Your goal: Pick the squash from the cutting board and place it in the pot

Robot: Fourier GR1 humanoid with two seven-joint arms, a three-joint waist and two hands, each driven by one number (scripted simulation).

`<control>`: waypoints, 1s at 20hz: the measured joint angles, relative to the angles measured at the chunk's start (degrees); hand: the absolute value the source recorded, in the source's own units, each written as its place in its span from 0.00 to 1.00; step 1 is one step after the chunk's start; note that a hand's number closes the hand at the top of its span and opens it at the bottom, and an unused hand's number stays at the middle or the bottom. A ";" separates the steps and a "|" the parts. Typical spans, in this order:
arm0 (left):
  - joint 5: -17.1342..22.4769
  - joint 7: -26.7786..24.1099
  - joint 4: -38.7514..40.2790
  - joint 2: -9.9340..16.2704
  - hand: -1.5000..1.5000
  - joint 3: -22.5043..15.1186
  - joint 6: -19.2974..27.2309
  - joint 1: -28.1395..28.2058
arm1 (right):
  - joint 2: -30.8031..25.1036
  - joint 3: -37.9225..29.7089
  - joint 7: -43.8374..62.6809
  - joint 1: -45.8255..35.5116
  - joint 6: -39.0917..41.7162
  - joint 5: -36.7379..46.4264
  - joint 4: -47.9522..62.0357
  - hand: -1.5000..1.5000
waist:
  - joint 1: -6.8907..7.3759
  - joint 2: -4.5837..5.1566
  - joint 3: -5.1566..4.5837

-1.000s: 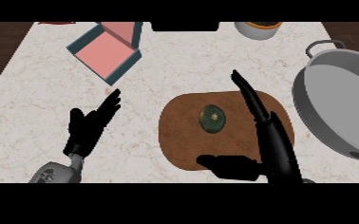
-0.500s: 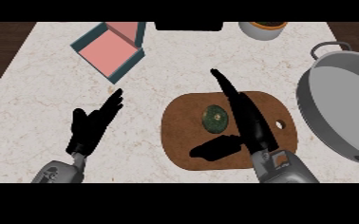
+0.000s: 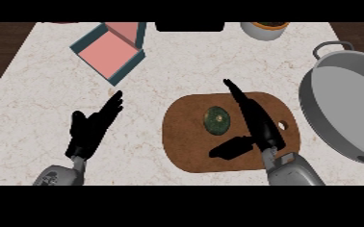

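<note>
**Q:** Where does the squash lie?

**A:** The squash [image 3: 217, 119], a dark green round seen from above, rests on the brown cutting board [image 3: 192, 144], left of the board's centre. The board carries 1 small hole near its right edge.

**Q:** How does the right hand stand?

**A:** The right hand [image 3: 257, 125] is over the cutting board, just right of the squash. Its fingers [image 3: 238, 96] run straight toward the counter's far side, and its thumb [image 3: 229, 149] sticks out to the left, below the squash. The hand is spread and holds nothing; whether it touches the squash cannot be told.

**Q:** And the left hand?

**A:** The left hand [image 3: 91, 129] rests over the marble counter [image 3: 185, 62] at the view's left, fingers straight, well apart from the board.

**Q:** What else is shown?

**A:** The grey pot [image 3: 334, 110] stands at the right edge, just beside the board. A pink and teal box [image 3: 110, 53] lies at the upper left, and a small bowl [image 3: 265, 30] sits at the far edge.
</note>
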 measured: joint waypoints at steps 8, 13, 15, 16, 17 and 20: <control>-2.52 0.61 0.49 -2.27 0.50 2.11 -1.49 -0.16 | 0.76 -6.27 -12.28 3.64 3.16 -2.07 4.44 0.00 | -0.10 0.00 0.01; -3.39 1.77 -1.52 -2.74 0.50 2.29 -1.60 1.04 | 2.92 -9.05 -19.65 5.69 5.36 -7.00 6.74 0.00 | -0.07 -0.02 0.01; -3.74 1.78 -1.71 -3.15 0.50 2.57 -1.70 1.15 | 3.98 -10.25 -22.68 5.18 6.64 -8.71 9.39 0.00 | -0.01 0.00 0.02; -4.02 0.66 -0.80 -3.49 0.50 2.69 -2.01 1.26 | 4.80 -10.79 -23.49 4.42 7.02 -9.36 10.84 0.00 | 0.00 0.01 0.02; -3.46 0.48 -0.48 -2.78 0.50 3.65 -3.13 1.08 | 5.57 -11.14 -23.03 3.98 7.25 -10.00 10.79 0.00 | -0.02 0.02 0.01; -4.65 0.54 -0.38 -3.80 0.50 3.68 -3.26 1.23 | 8.02 -12.01 -24.72 3.73 7.32 -10.73 13.77 0.00 | -0.01 0.01 0.01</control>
